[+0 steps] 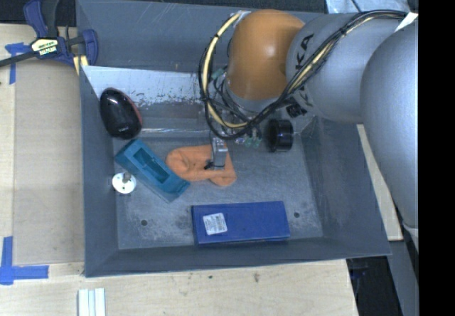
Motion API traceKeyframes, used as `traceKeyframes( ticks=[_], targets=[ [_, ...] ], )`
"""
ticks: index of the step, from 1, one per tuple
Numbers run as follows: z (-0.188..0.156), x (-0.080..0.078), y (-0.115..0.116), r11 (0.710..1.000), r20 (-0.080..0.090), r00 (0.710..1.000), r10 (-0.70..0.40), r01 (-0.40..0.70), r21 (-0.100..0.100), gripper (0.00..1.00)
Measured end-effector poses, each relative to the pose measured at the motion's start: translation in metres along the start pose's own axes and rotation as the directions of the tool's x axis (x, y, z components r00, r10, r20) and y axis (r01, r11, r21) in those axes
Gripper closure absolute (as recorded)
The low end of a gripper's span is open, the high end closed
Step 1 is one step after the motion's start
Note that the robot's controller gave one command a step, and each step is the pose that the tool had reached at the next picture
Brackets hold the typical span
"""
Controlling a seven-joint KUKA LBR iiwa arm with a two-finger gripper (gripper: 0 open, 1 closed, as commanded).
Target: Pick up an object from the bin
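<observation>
Gripper (217, 159) is down in the middle of the bin (213, 259), its tip right on the orange cloth (188, 163). From this angle I can't tell whether it's wide, narrow or holding anything; the wrist hides it.

The cloth is a soft crumpled lump lying flat on the bin floor, with the gripper at its right end.

Nearby:
- a blue tray (149, 167) is just left of the cloth, lying at an angle, and the two are touching or almost touching
- a black mouse-shaped thing (119, 112) sits at back left, against the wall
- a small white knob (124, 183) is at far left, just beside the tray
- a flat blue box (242, 223) with a white label lies along the front wall, apart from the cloth

The arm (348, 72) comes in from the right, with its orange cover (263, 58) over the back of the bin.
</observation>
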State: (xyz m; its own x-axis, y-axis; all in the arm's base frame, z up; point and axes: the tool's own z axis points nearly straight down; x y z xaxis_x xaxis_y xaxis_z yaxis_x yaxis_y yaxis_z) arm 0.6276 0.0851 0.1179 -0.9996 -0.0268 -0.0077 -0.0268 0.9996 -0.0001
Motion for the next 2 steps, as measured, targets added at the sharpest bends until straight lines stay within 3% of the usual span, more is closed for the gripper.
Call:
traceKeyframes(
  ticks=[1,2],
  targets=[
    [0.0500,0.0131,0.0064,1.000,-0.009,1.000,0.007,-0.007,-0.001,0.00],
    [0.0463,0.0130,-0.0023,0.991,-0.006,0.991,0.136,-0.136,0.000,1.00]
  ],
)
